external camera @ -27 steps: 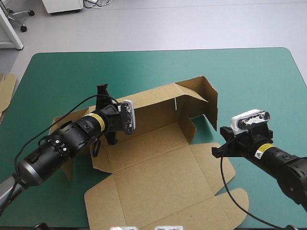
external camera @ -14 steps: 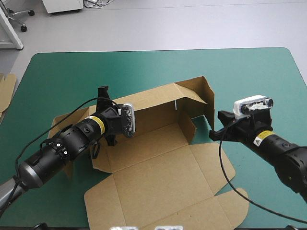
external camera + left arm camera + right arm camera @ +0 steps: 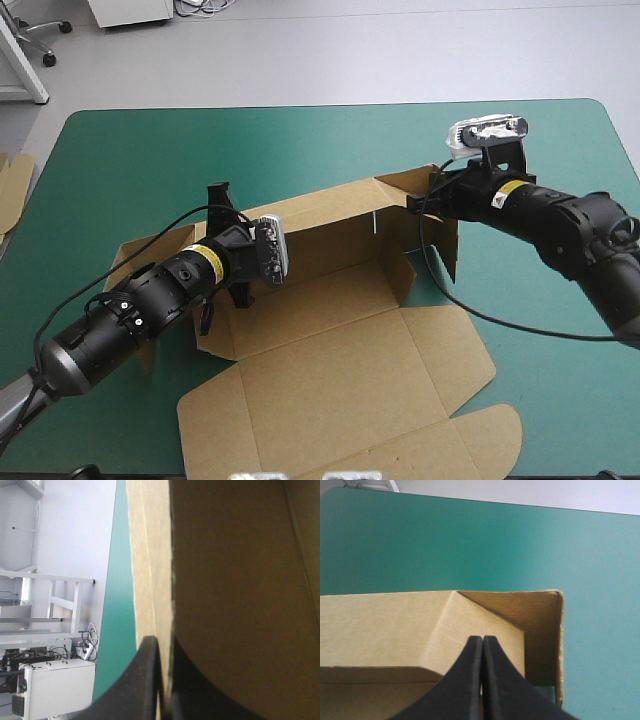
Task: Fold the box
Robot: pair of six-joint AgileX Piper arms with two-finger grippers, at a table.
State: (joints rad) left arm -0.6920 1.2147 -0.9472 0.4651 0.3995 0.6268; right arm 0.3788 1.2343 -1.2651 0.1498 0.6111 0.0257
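The brown box lies opened out on the teal-green table, its long back wall raised and its right end flaps standing. My left gripper pinches the left part of that back wall. In the left wrist view the board's edge runs down between the two black fingers, which are all but shut on it. My right gripper is at the raised right corner. In the right wrist view its gripper is shut in a point over the slanted corner flap, with nothing between the fingers.
More brown board shows at the table's left edge. The box's lid and front flaps reach close to the near edge. Bare teal-green cover lies beyond the back wall and to the right of the box.
My right gripper has swung from beside the box's right front flap up and away to the raised right corner. The left gripper has kept its hold and barely shifted.
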